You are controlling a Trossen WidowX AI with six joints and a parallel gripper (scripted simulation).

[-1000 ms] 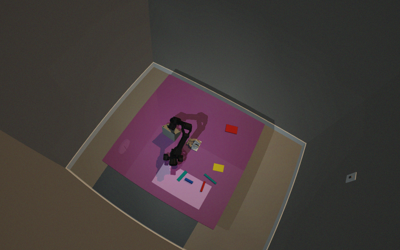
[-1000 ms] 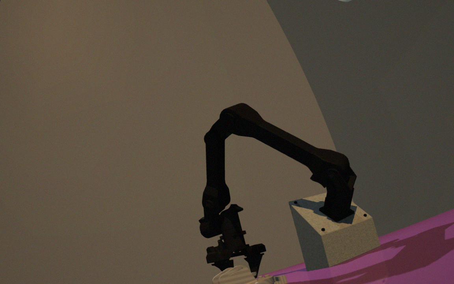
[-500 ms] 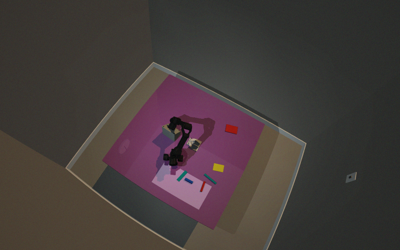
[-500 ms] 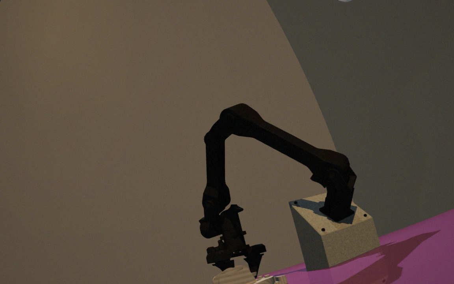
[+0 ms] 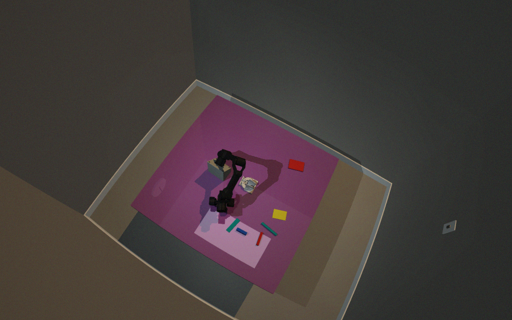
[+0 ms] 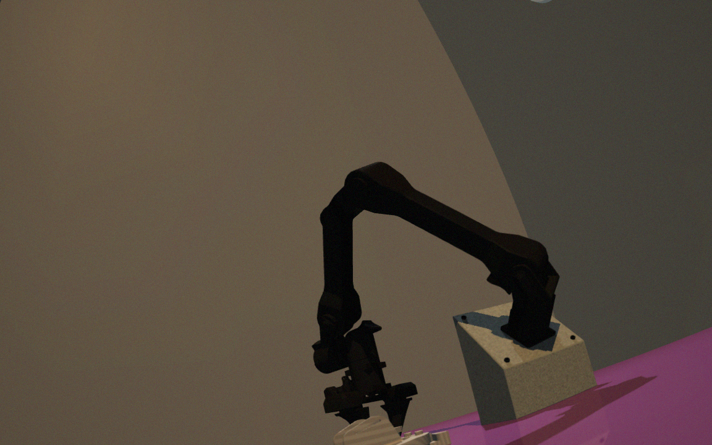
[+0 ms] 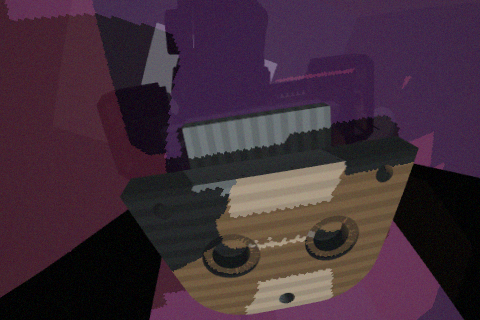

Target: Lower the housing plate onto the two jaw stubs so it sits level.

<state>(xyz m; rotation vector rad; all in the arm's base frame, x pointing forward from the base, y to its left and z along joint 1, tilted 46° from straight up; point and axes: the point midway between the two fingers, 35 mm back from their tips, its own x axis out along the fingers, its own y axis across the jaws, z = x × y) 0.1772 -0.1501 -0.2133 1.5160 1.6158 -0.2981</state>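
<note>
The housing plate [image 7: 275, 225] is a tan striped plate with two ringed holes and smaller holes. A grey ribbed block [image 7: 235, 140] stands past its wide edge in the wrist view. My gripper [image 7: 268, 190] [image 5: 222, 207] is shut on the housing plate, with one dark finger at each side. The hand hides the plate in the top view. A cream and white assembly [image 5: 243, 184] [image 6: 366, 433] lies apart from the hand, between it and the red block. Its lower part is cut off in the exterior view. I cannot make out the jaws, pins and stubs clearly.
The arm's pale base block [image 5: 218, 171] [image 6: 549, 384] stands on the magenta surface [image 5: 226, 123]. A pale pink sheet [image 5: 246, 254] bears teal, blue and red bars. Another teal bar [image 5: 266, 227], a yellow piece [image 5: 279, 214] and a red block [image 5: 296, 165] lie farther off.
</note>
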